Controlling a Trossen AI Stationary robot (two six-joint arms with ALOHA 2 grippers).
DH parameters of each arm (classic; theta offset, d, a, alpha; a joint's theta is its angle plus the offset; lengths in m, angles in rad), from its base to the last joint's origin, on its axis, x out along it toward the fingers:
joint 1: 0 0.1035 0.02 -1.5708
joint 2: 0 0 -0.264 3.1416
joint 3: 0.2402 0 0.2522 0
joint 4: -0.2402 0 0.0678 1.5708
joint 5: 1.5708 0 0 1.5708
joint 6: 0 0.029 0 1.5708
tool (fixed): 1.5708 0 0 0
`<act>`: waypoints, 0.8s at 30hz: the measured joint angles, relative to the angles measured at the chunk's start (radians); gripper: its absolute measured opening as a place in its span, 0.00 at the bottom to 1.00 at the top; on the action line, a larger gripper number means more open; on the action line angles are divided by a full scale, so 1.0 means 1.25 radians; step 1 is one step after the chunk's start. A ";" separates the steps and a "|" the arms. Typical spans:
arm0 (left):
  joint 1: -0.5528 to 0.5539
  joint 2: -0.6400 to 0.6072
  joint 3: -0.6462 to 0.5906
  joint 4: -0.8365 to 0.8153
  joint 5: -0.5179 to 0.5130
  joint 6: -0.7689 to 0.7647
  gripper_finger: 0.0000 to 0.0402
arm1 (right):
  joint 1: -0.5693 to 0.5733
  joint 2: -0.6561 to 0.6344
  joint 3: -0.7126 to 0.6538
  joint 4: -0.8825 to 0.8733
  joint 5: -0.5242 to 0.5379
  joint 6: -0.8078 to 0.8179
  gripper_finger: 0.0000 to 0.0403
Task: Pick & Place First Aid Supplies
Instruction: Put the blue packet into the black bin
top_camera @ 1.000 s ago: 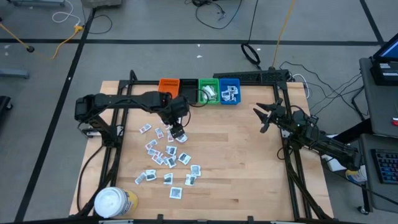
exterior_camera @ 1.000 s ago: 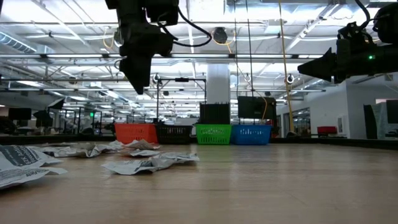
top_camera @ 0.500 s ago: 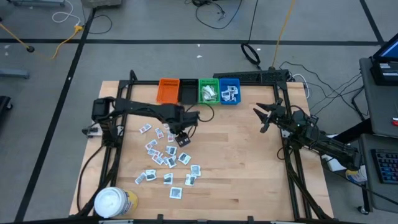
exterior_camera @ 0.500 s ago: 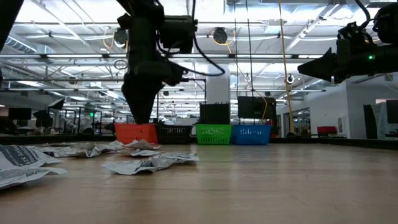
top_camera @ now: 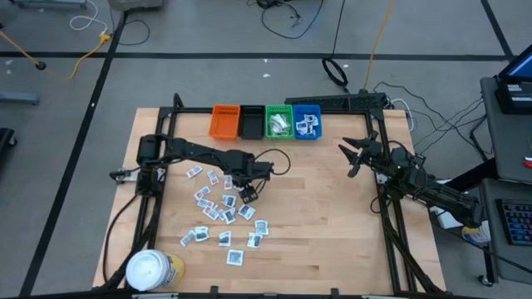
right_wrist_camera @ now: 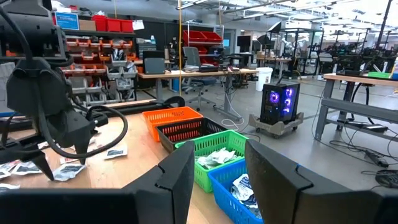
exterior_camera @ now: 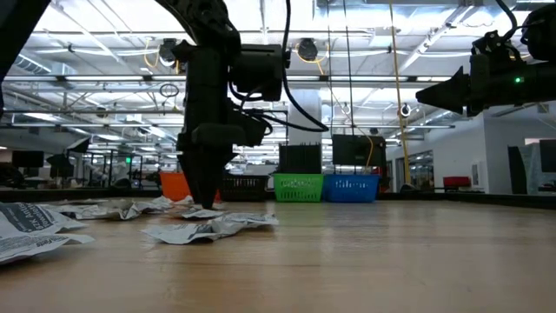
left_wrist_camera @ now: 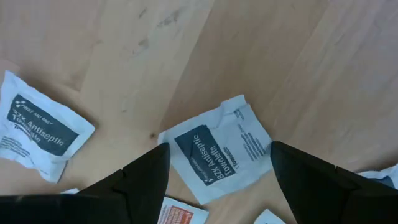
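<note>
1. High view: the left gripper (top_camera: 248, 193) hangs low over the upper edge of a scatter of small white first aid packets (top_camera: 223, 218) on the left half of the wooden bench (top_camera: 324, 224). Along the far edge stand four plastic bins in a row: orange bin (top_camera: 224, 121), black bin (top_camera: 250, 122), green bin (top_camera: 278, 121) and blue bin (top_camera: 307, 121), the last two already holding packets. A white-lidded yellow tub (top_camera: 151, 270) sits at the near left corner. The right gripper (top_camera: 356, 154) waits above the right edge.

2. Low view: the left arm's jaws point straight down, tips almost on the bench, just behind crumpled packets.

3. Left wrist view: the jaws stand spread, one finger on each side of a white square antiseptic towelette sachet (left_wrist_camera: 216, 146) lying flat on the wood; nothing is pinched yet.

4. Right wrist view: the right arm's jaws are parted and empty, facing the bins.

5. Judgement: this looks like the reach onto one packet. The next move likely calls for a short drop, then a close that catches the thin sachet's edges without sliding it.
</note>
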 joint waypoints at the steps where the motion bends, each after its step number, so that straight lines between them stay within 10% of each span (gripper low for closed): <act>1: 0.000 0.000 0.000 0.000 0.000 0.000 0.70 | 0.000 0.000 0.000 0.000 0.000 0.000 0.35; 24: 0.000 0.000 0.000 0.033 0.021 0.031 0.02 | 0.000 0.000 0.000 0.000 0.000 0.000 0.35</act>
